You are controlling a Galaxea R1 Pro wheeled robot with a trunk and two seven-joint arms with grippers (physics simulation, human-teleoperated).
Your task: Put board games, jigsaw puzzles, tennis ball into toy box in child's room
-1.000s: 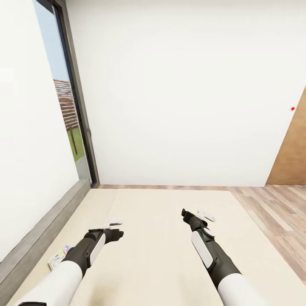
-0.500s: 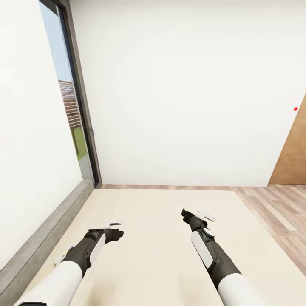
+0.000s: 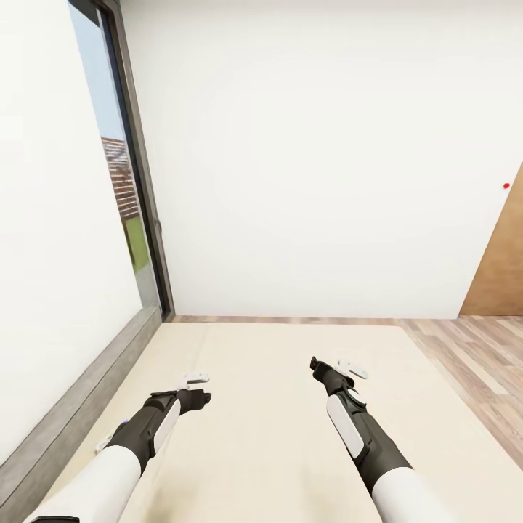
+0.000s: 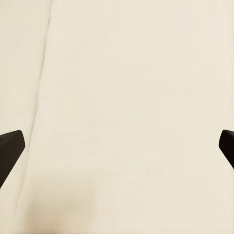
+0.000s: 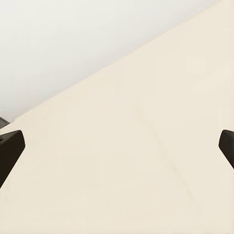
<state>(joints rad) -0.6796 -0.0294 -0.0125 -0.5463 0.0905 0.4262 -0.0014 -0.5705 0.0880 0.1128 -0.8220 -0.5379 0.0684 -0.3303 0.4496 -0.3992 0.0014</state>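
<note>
Both arms out low over the bed [image 3: 276,436], forearms roughly parallel, pointing toward the far white wall [image 3: 312,145].

Left gripper [image 3: 195,388] over the bed's window-side half, fingers well apart: in the left wrist view the 2 dark fingertips [image 4: 10,151] sit at opposite frame edges with bare beige mattress [image 4: 126,117] between, nothing held. A faint seam line runs along the mattress there.

Right gripper [image 3: 335,370] over the bed's middle, nearer the floor side, likewise spread wide: right wrist view shows the 2 tips [image 5: 9,148] at the frame edges, mattress between, wall beyond the bed's far edge. Holding nothing.

1 board game [image 3: 104,442] on the bed: just a small sliver peeking out beside the left forearm, near the bed's window-side edge, close to the dark grey frame [image 3: 80,392]. Mostly hidden by the arm; long axis and facing impossible to tell, print unreadable.

Bed's long axis running away from the robot toward the wall. Window [image 3: 123,189] along the bed's left side, wood floor [image 3: 472,356] off its right side, brown door [image 3: 501,269] past the floor at the far right.
</note>
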